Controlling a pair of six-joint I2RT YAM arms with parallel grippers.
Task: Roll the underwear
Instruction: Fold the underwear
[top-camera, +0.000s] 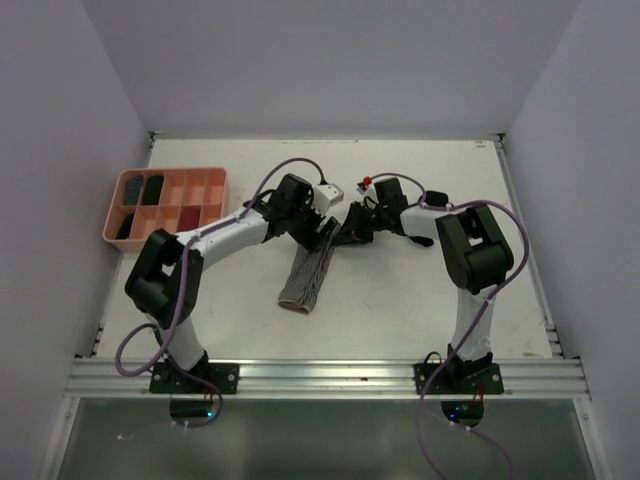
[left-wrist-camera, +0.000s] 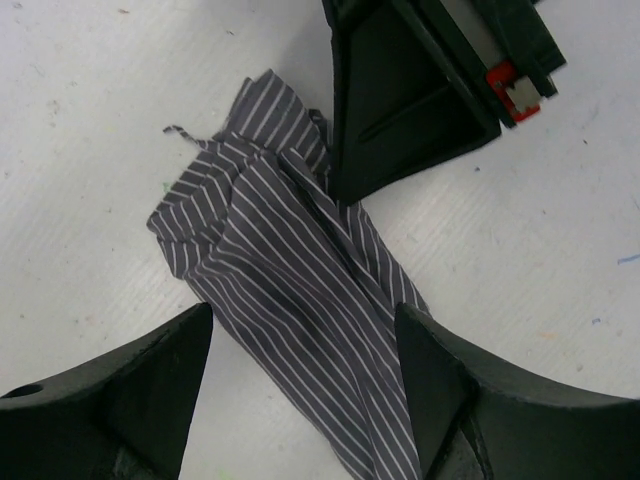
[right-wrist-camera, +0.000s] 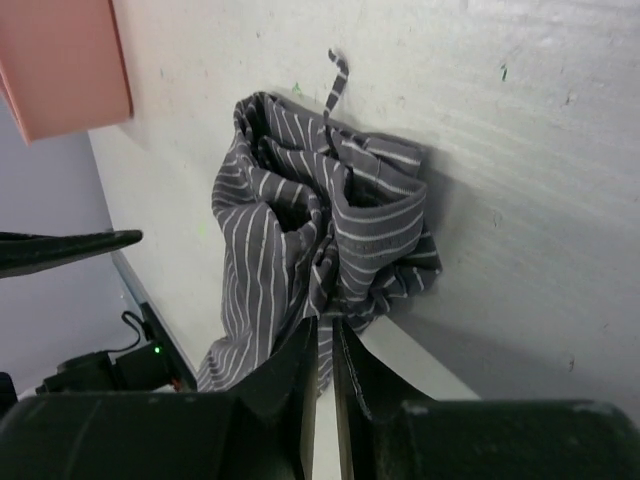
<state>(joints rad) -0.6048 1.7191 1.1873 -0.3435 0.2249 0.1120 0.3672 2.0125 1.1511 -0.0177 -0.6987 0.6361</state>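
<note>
Right hand (right-wrist-camera: 325, 328): its fingers are almost pressed together and nip a fold at the bunched far end of the striped underwear (right-wrist-camera: 300, 210).
Left hand (left-wrist-camera: 303, 318): it is spread wide, with one finger on each side of the striped underwear, just nearer the arms than the bunched end. It grips nothing that shows. Whether its tips touch the cloth I cannot tell.
Hands together: they sit close to each other, both over the far end of the striped underwear.
Striped underwear: it lies as a long narrow band between the two arms. The far end is gathered into loose folds with a thin thread sticking out, and the near end lies flat.
Desk (top-camera: 420, 300): white, and the striped underwear rests on it along its whole length.
Tray (top-camera: 215, 178): pink, with compartments. It stands well apart from the striped underwear, beyond its far end on the left arm's side. A few compartments hold dark things, too small to tell what they are.
Step in hand: this looks like the very start of the roll. The far end is pinched up to make the core, and no turn is finished yet.
Next move: it likely calls for turning the pinched end over toward the flat near end while the left hand comes down to steady the band.
Risk: the folds look loose, so a slack pinch could let the core fall open.
</note>
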